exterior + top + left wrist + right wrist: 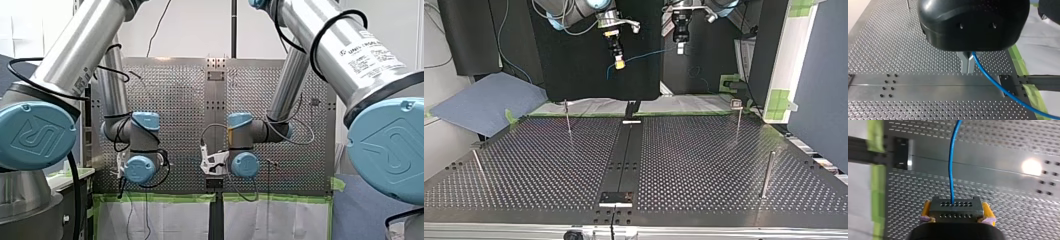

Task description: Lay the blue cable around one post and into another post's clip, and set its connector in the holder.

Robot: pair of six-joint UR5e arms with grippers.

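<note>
pinching the black connector in right tool, blue cable running ahead, left tool clamped on it

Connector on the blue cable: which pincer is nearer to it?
Right. My right pincer is clamped on the connector; my left pincer grips the blue cable farther along, apart from it.

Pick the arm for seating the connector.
Right, probably: my right gripper clamps the connector between its yellow pads; my left gripper only pinches the blue cable further along.
</note>
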